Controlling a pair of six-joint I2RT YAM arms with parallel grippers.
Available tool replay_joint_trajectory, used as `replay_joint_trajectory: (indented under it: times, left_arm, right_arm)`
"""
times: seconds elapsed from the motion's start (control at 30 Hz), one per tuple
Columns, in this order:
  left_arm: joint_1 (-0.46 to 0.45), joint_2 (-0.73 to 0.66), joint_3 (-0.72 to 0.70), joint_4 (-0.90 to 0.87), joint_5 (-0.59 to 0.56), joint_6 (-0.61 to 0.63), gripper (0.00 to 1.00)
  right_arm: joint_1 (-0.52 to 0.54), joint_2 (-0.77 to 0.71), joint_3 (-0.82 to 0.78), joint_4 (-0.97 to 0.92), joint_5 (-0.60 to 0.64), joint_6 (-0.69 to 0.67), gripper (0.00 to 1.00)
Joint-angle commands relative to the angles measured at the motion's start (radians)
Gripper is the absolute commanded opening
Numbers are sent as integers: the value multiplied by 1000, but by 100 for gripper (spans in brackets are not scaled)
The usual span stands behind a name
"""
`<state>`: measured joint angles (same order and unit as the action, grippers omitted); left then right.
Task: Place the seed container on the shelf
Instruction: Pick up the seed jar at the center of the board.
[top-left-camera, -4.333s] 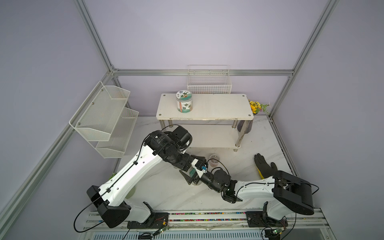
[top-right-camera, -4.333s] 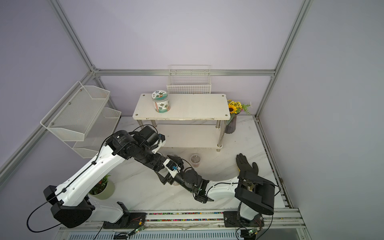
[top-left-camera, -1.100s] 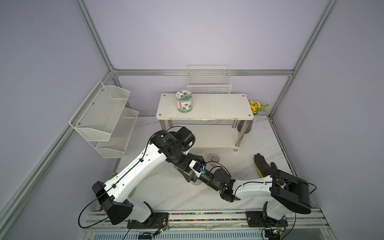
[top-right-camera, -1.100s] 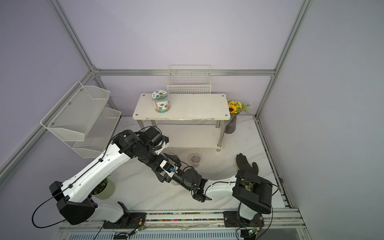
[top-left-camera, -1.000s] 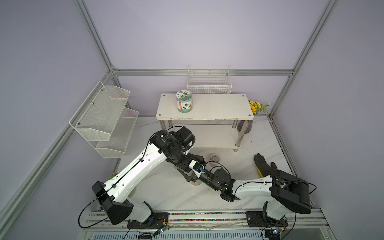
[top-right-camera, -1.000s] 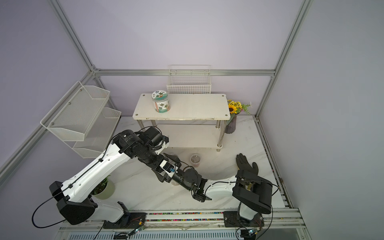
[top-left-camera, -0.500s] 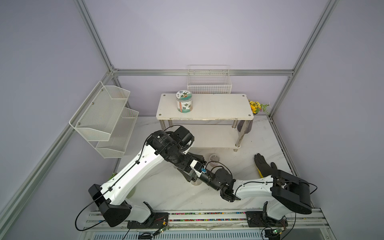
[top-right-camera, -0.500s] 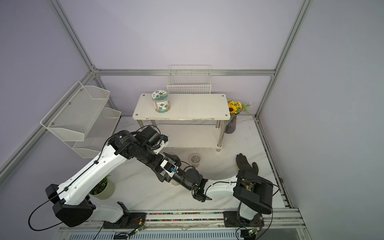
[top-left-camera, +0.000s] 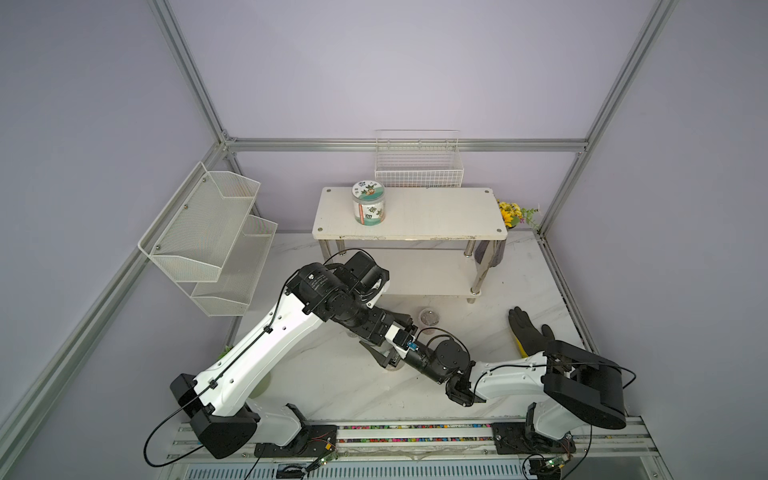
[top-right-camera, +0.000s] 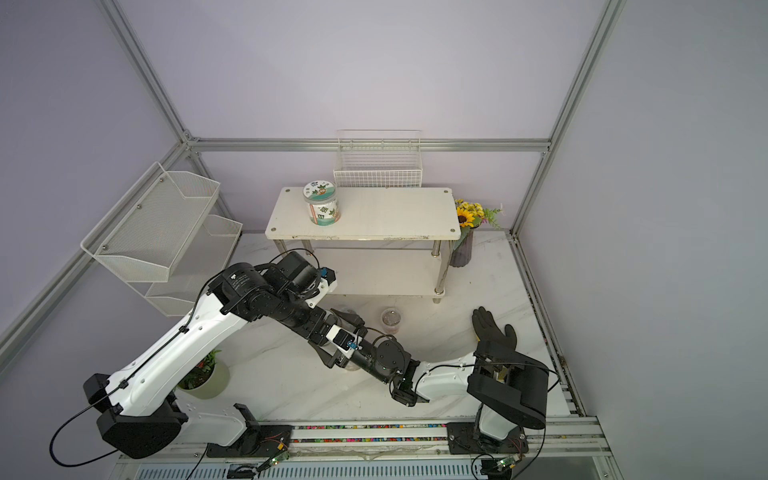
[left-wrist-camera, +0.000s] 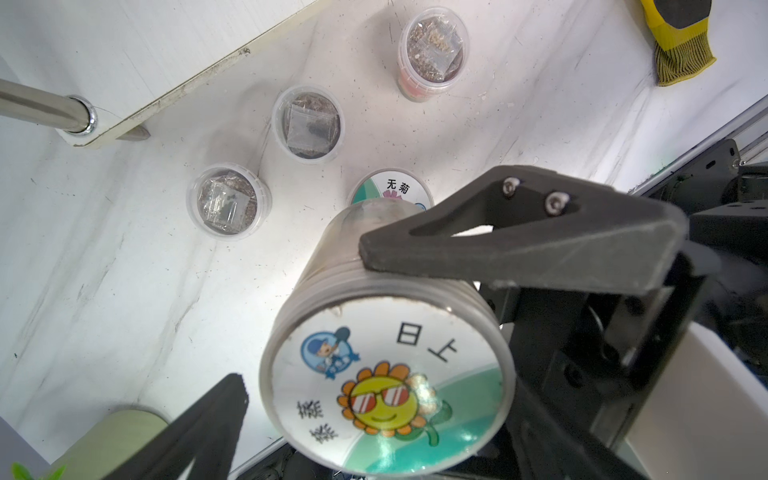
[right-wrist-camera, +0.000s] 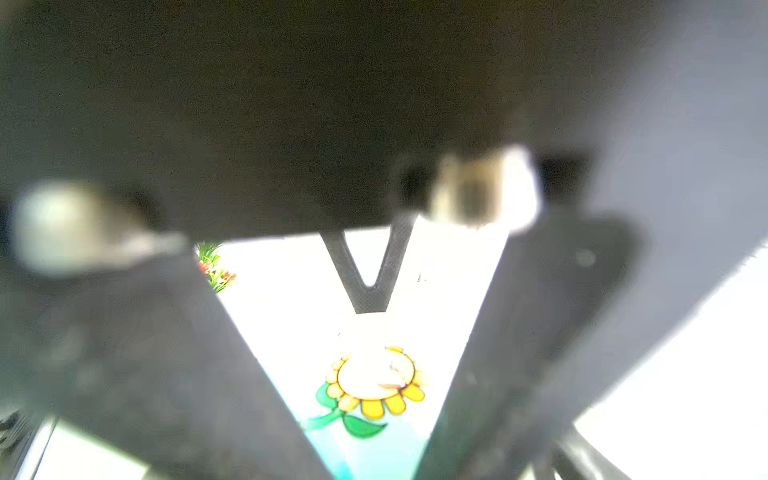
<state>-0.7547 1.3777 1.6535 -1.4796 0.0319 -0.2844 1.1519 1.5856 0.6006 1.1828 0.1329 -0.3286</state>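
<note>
**Jar between two hands, shelf yet to reach**

The left hand (left-wrist-camera: 299, 318) is spread wide around the jar (left-wrist-camera: 386, 374). One finger lies along the jar's side, and the other stands clear of the sunflower lid. The right hand (right-wrist-camera: 357, 270) comes in from the side with a finger on each flank of the lid. It seems to pinch the jar, though that view is blurred. The jar stands lid-up, held well clear of the table (top-left-camera: 332, 386). Three cups (left-wrist-camera: 307, 120) sit just beyond it. The shelf (top-left-camera: 436, 216) is well apart, and its top board carries another jar (top-left-camera: 368, 203).

This looks like a handover. To do it well, the left hand should draw back along its own line without grazing the lid, and only once the right hand's pinch is firm. The right hand should then hold the jar upright and lift it above the cups and the board edge. It should set the jar on a bare part of the board before letting go.
</note>
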Motion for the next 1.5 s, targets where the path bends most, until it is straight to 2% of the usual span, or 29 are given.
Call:
replay_joint_trajectory:
  times: [0.0, 0.37, 0.7, 0.93, 1.2, 1.47]
  left_arm:
    - [-6, -35, 22, 30, 2, -3, 98]
    - [3, -51, 62, 2, -55, -7, 98]
    - [5, -67, 72, -3, -43, -4, 98]
    - [14, -78, 102, -40, -121, -14, 98]
    - [31, -120, 118, -28, -263, -47, 99]
    - [90, -220, 83, 76, -361, -46, 100]
  right_arm:
    - [-7, -25, -19, -18, 6, -21, 49]
    - [-7, -50, -34, -34, 23, -19, 49]
    - [-9, -70, -51, -36, 45, -13, 49]
    - [-12, -113, -62, -54, 47, 7, 49]
    - [-12, -241, -65, -152, 15, 71, 49]
    - [-12, -447, -12, -395, 20, 116, 48]
